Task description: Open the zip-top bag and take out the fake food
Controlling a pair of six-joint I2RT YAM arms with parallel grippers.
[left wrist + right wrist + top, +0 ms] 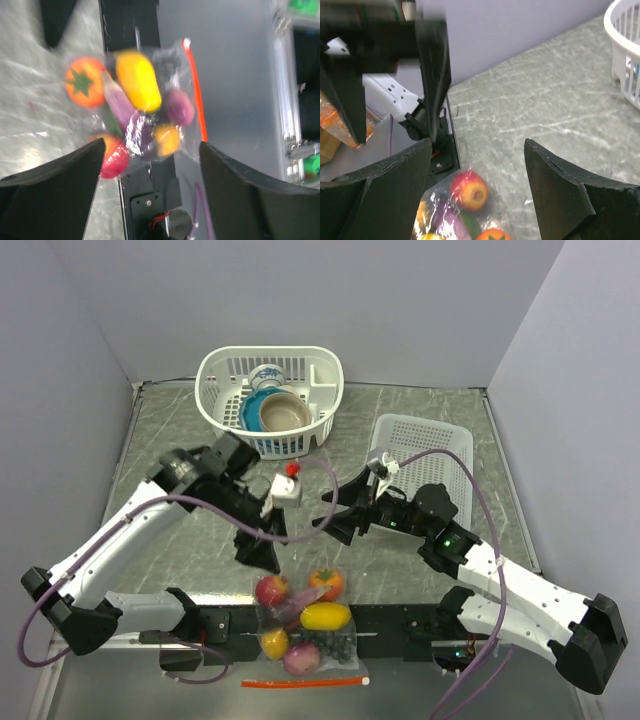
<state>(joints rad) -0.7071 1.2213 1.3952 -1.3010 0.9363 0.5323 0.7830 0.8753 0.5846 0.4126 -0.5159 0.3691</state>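
The zip-top bag (pixel 305 625) lies flat at the table's near edge, partly over the black bar between the arm bases. Its red-orange zip strip (pixel 303 682) points toward the bases and looks sealed. The fake food is inside: red apple (pixel 270 589), orange (pixel 326 583), lemon (pixel 325 616), purple onion (pixel 301 657). My left gripper (pixel 260 545) hangs open well above the bag's far left end. In the left wrist view that gripper (pixel 152 145) is over the bag (pixel 145 100), jaws apart and empty. My right gripper (pixel 337 515) is open beyond the bag; the right wrist view (pixel 477 145) shows the apple (pixel 470 191) below.
A white basket (pixel 225 375) with ceramic bowls stands at the back centre. A white perforated tray (pixel 425 440) lies at the right. Grey walls close the table on three sides. The left gripper's fingers (pixel 434 75) show blurred at the top left of the right wrist view.
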